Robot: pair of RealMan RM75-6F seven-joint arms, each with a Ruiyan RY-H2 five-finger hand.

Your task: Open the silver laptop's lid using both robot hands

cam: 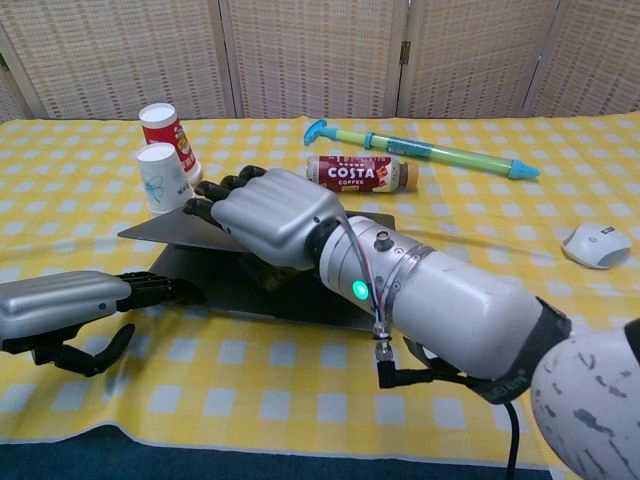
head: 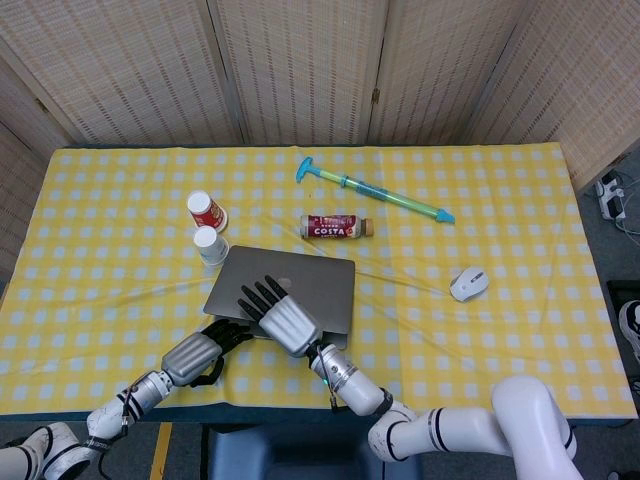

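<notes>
While the lid (cam: 175,228) is raised only a crack off the base (cam: 290,290), most of the opening is, by my reading, yet to do. The laptop (head: 300,285) lies directly ahead of both hands, its near edge facing them.

The right hand (cam: 265,218) lies palm down over the lid, its dark fingers (cam: 222,188) stretched forward over the top. A thumb seems tucked under the lid's near edge in the chest view, so it looks clamped on the lid, lifting it, though the contact underneath is partly hidden.

The left hand (cam: 60,305) is to the left of the right one and lower. Its fingertips (cam: 165,290) reach the left front corner of the base, touching or just beside it, below the raised lid. The fingers are extended and the thumb hangs apart beneath; it holds nothing. Likely it is there to steady the base.

Beyond the right hand's fingertips and a little left stand two cups (head: 208,243). Further ahead lies a Costa bottle (head: 336,226), with a teal pump (head: 375,194) past that. A mouse (head: 468,283) sits well off to the right.

What remains: pin the base and swing the lid up to a standing angle.
</notes>
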